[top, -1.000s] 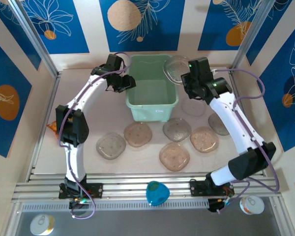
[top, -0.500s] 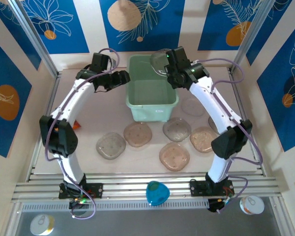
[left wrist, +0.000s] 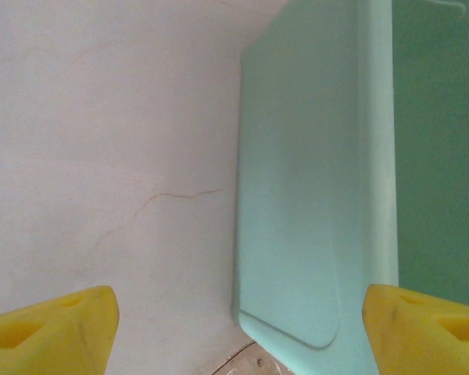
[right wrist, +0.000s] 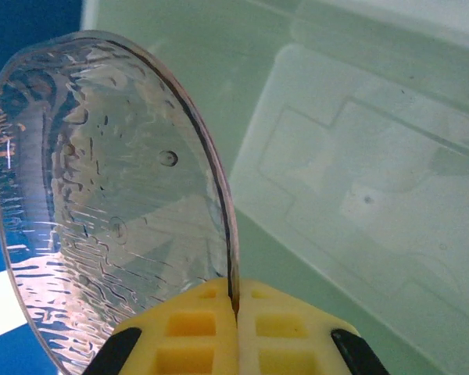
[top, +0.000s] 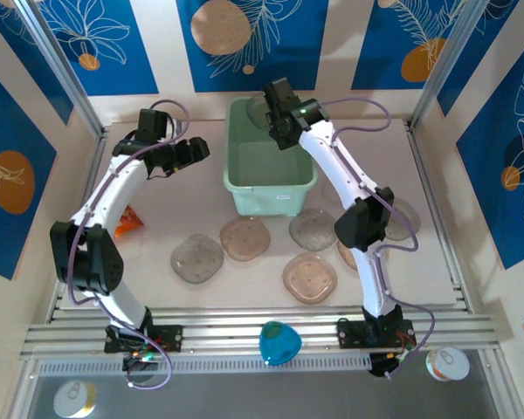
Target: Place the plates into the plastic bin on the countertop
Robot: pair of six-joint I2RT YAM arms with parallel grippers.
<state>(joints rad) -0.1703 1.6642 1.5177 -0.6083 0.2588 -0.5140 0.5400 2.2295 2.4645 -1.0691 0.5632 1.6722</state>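
Near edge: the arm bases sit on the metal rails (top: 244, 332), with a teal object (top: 278, 342) on the rail between them.

Near half of the surface (top: 201, 205): six plates lie flat, all outside the plastic bin (top: 271, 199).
- The pinkish plate (top: 310, 278) is nearest, about mid-width.
- The grey plate (top: 197, 259) lies to its left, just beside a brownish plate (top: 245, 238).
- The second grey plate (top: 314, 229) lies just in front of the bin's near right corner.
- The fifth plate (top: 344, 255) is partly hidden by the elbow of the right arm (top: 345, 179).
- The sixth plate (top: 405, 218) lies toward the right edge, also partly covered.

Left edge: an orange snack packet (top: 127, 220) lies partly under the left arm (top: 113, 196).

Far half, mid-width: the mint-green bin stands on the surface, its long side running toward the far edge.

Left jaws: they hang above the surface left of the bin, toward the far left corner and clear of the bin. The yellow fingers (left wrist: 51, 328) are spread wide with nothing between them. The left wrist view looks along the bin's outer left wall and rolled rim.

Right jaws: they are over the far end of the bin, pressed together on the rim of a clear plate (right wrist: 109, 195) and pinching it. That plate stands on edge, nearly upright, with the bin's interior behind it. Whether it touches the bin wall, I cannot tell.
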